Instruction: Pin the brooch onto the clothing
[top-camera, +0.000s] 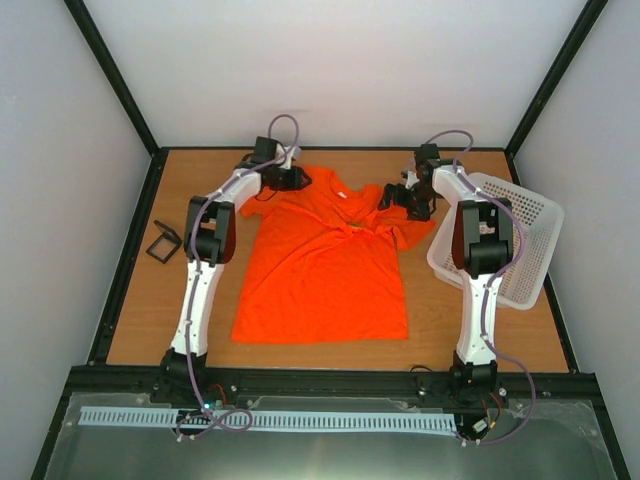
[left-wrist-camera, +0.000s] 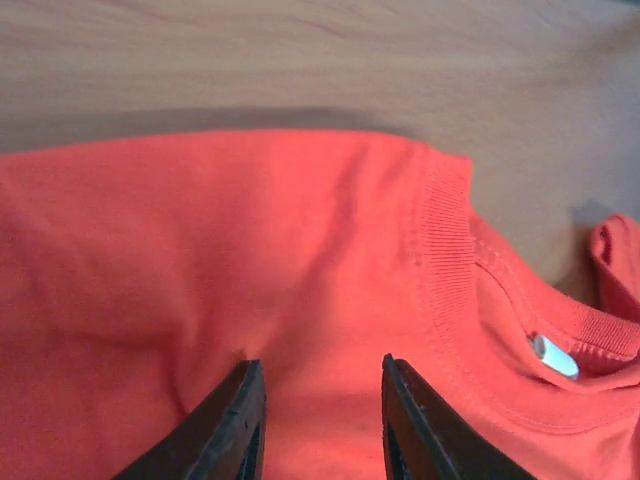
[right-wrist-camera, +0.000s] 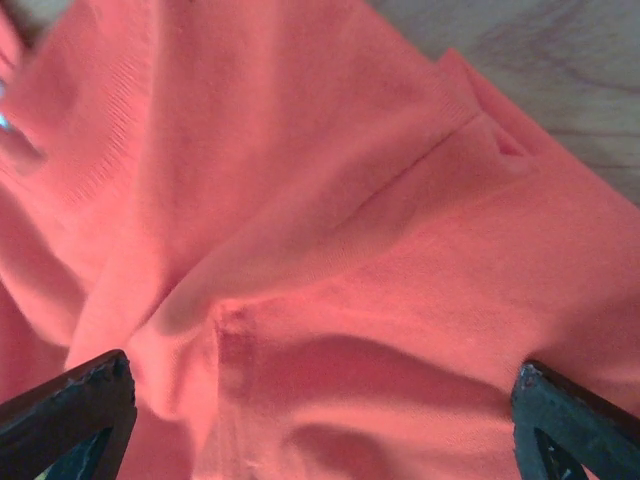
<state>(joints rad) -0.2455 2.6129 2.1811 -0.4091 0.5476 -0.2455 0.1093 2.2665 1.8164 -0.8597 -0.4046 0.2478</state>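
I was flattening the T-shirt (top-camera: 325, 270) at its shoulders, right hand (right-wrist-camera: 320, 400) spread wide, left hand (left-wrist-camera: 320, 385) half-closed, its grip on cloth unclear. Next I needed the brooch.

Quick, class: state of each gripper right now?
Left gripper: fingers partly apart on the T-shirt; grip cannot be told.
Right gripper: open, holding nothing.

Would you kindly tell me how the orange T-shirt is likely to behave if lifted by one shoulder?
Probably floppy: the T-shirt already lies creased beneath the right gripper. It looks thin, so likely light, draping from a pinch. Pushed, it would likely bunch on the table rather than slide.
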